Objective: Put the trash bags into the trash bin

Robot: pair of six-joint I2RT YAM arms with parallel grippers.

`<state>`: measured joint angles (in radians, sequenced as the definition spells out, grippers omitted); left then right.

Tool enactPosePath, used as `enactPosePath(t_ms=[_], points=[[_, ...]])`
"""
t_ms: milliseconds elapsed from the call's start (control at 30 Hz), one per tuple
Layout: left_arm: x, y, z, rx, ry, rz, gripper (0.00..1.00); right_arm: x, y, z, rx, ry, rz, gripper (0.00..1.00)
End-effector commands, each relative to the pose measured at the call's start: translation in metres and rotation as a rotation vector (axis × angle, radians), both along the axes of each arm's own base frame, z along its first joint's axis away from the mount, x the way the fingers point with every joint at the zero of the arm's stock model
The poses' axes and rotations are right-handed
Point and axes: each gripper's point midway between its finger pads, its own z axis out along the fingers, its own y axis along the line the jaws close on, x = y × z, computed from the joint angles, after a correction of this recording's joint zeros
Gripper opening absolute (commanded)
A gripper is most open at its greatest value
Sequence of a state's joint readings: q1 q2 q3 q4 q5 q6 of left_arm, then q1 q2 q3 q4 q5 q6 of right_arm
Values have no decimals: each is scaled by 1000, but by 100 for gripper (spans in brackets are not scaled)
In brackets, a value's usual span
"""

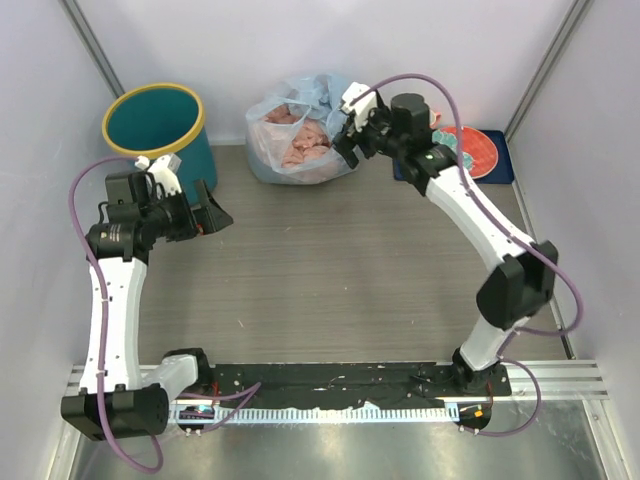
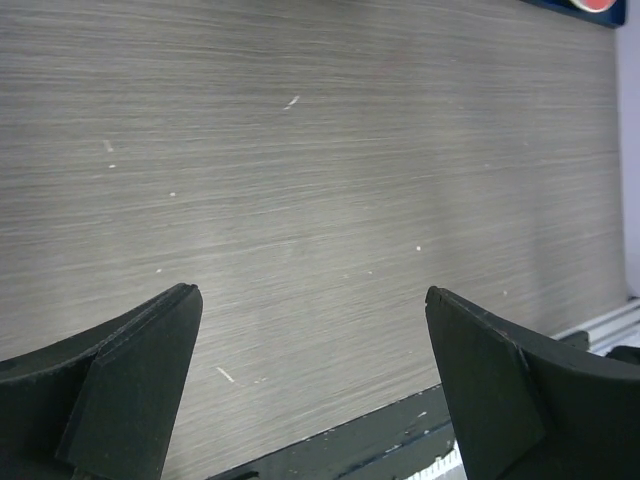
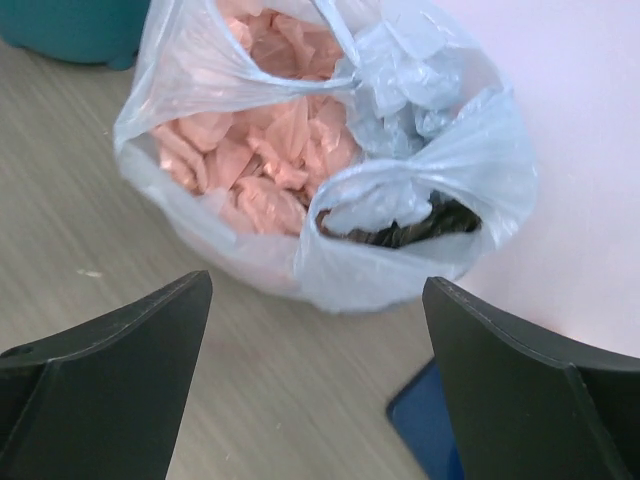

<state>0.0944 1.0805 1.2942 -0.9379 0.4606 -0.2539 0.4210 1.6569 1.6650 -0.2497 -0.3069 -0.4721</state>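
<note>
Presently my right pincer [image 3: 315,283] gapes empty, squared on the trash bag [image 3: 440,160] to grab it; left pincer [image 2: 310,291], equally spread and empty, waits near the trash bin [image 1: 150,120].

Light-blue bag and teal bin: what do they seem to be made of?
The light-blue bag looks like thin plastic film: translucent, shiny and wrinkled, with pink contents showing through. The teal bin seems to be rigid moulded plastic: smooth, evenly coloured and holding a clean round shape.
</note>
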Motion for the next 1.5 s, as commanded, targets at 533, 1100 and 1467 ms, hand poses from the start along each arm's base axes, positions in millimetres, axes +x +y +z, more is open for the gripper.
enactPosePath(t_ms=[533,1100,1467], points=[[-1,-25,42,-184,-140,-97,100,122,66,15,83,-438,-13,72],[5,-27,42,-192,-143,-145,100,144,89,0,46,-483,92,71],[8,-25,38,-203,-129,-134,100,142,104,-9,-15,-503,133,54]])
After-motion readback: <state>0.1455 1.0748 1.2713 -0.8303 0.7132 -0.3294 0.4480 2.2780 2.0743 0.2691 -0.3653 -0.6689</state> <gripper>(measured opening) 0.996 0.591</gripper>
